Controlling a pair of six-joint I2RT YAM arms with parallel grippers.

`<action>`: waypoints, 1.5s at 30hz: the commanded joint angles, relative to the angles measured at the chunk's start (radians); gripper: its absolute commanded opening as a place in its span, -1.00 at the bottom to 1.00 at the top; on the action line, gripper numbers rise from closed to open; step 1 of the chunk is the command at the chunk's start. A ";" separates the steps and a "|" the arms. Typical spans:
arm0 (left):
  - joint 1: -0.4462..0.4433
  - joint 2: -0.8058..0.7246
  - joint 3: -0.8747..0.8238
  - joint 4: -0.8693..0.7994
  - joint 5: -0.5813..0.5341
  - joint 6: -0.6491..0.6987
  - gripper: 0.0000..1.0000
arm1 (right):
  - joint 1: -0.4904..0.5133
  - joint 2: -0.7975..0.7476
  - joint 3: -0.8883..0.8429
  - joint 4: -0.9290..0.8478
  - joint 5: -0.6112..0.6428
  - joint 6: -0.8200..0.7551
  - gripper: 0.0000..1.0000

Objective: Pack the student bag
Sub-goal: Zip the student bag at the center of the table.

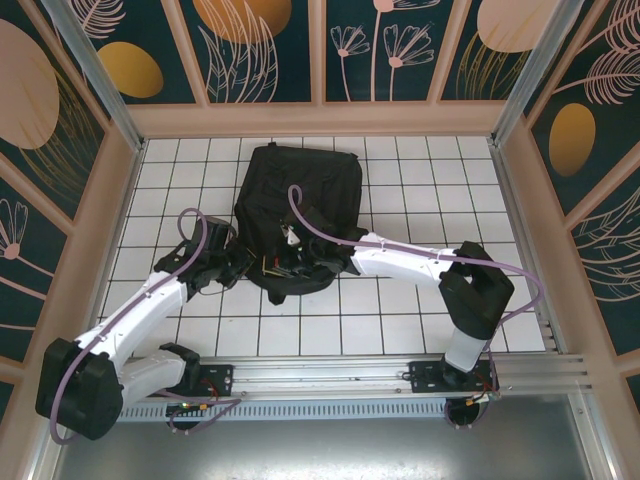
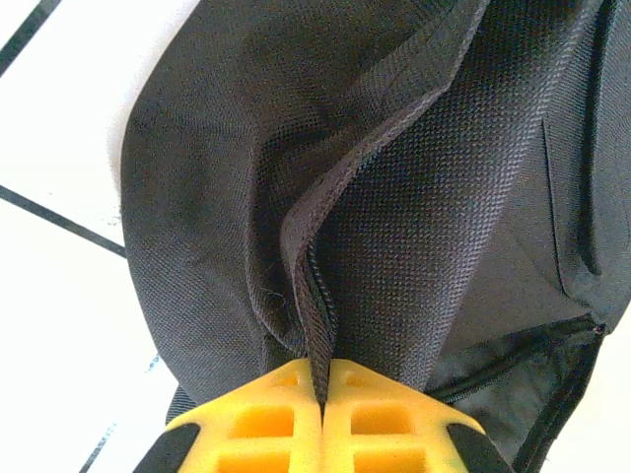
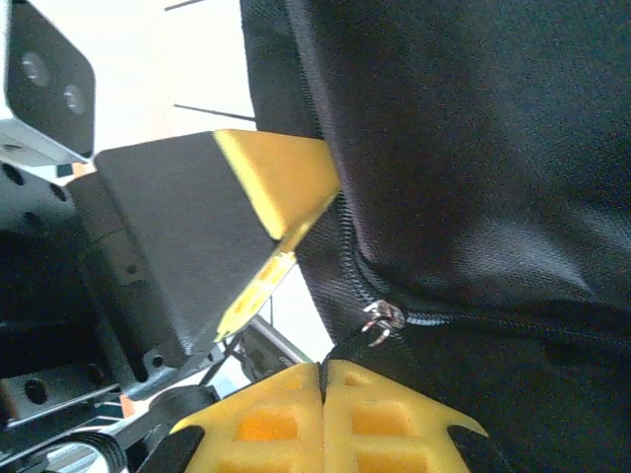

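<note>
1. Top external: the black student bag (image 1: 300,200) lies flat at the middle of the white-tiled worktop (image 1: 400,320). Its rounded end points to 6 o'clock, toward the arm bases, and its squarer end to 12 o'clock.
2. Both arms reach in to that rounded end. The left claw (image 1: 252,268) meets the bag's rim at about 7 o'clock and the right claw (image 1: 298,264) at about 6 o'clock, the two close beside each other.
3. Left wrist: the left claw's yellow fingers (image 2: 266,424) are pressed together on a raised ridge of the bag's woven cloth. The fold carries a zipper (image 2: 317,296) and is clamped between the tips. From there it climbs toward 12 o'clock, and bare white tile shows at 9 o'clock.
4. Right wrist: the right claw's yellow fingers (image 3: 385,424) are also squeezed together, and a point of black cloth runs down into the seam between them.
5. A small silver zipper pull (image 3: 380,320) hangs just beyond those tips at 1 o'clock, on a zipper line that runs off toward 3 o'clock.
6. In the same view the left claw sits at 10 o'clock, its yellow finger touching the bag's edge.
</note>
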 commanded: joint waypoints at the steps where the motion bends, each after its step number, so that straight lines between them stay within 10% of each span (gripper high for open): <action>1: -0.002 -0.026 0.028 -0.038 -0.101 0.055 -1.00 | 0.006 -0.050 -0.012 -0.067 0.033 -0.036 -1.00; 19: -0.001 -0.105 -0.024 -0.142 -0.317 0.218 -1.00 | 0.003 -0.116 -0.015 -0.344 0.077 -0.175 -1.00; 45: -0.002 -0.159 -0.001 -0.231 -0.435 0.287 -1.00 | -0.316 -0.272 -0.091 -0.558 0.166 -0.445 -1.00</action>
